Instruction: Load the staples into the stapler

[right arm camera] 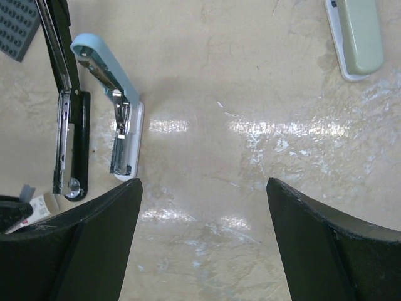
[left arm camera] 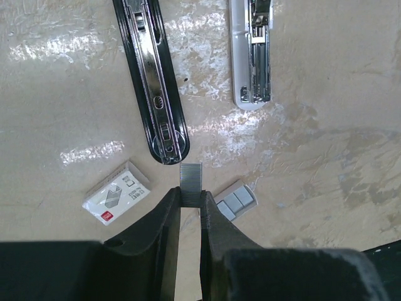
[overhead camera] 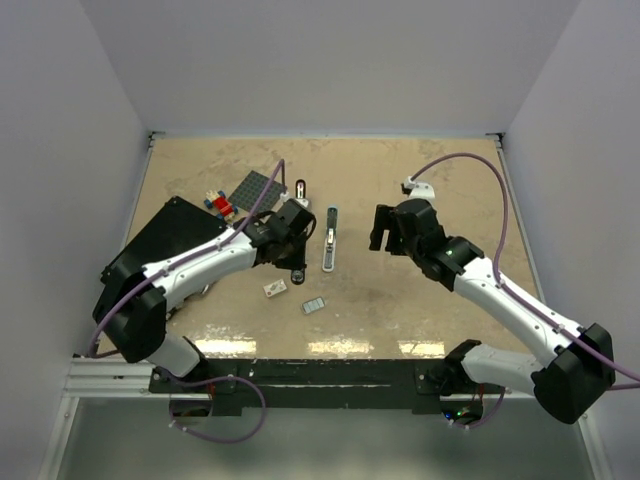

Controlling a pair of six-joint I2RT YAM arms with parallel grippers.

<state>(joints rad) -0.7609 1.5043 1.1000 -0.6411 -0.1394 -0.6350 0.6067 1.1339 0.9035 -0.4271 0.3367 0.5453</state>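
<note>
My left gripper is shut on the staples, a small grey ribbed strip that sticks out past the fingertips. The strip's free end hovers just short of the near end of an open black stapler, whose metal channel faces up. To its right lies an open white-and-blue stapler. My right gripper stands open over bare table, right of the white-and-blue stapler, holding nothing.
A small white staple box lies left of my left fingers, a little tray of grey-blue blocks to their right. A pale green stapler, a grey studded plate, coloured bricks and a black box sit farther off.
</note>
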